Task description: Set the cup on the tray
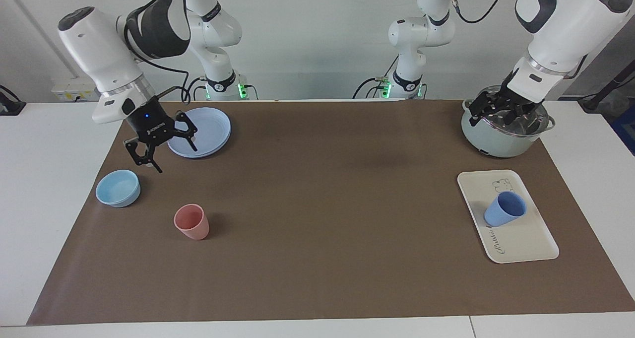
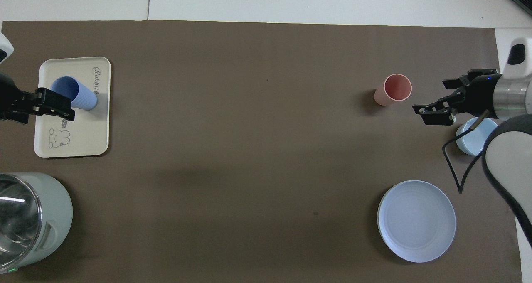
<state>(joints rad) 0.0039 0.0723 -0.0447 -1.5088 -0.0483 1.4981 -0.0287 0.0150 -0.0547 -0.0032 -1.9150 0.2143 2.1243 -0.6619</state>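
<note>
The periwinkle-blue cup (image 1: 505,210) stands upright on the cream-white tray (image 1: 528,241) at the left arm's end of the table. It also shows in the overhead view (image 2: 75,93), in the middle of the tray (image 2: 89,139). My left gripper (image 1: 501,112) is open and empty, raised near the tray and apart from the cup. In the overhead view it (image 2: 52,107) overlaps the cup's rim. My right gripper (image 1: 171,154) is open and empty, raised near the pink tumbler, also seen from overhead (image 2: 436,102).
A grey-green pot (image 1: 501,142) (image 2: 41,216) stands nearer to the robots than the tray. At the right arm's end are a round blue plate (image 1: 206,129) (image 2: 415,220), a light blue bowl (image 1: 118,188) (image 2: 474,141) and a pink tumbler (image 1: 192,222) (image 2: 390,91).
</note>
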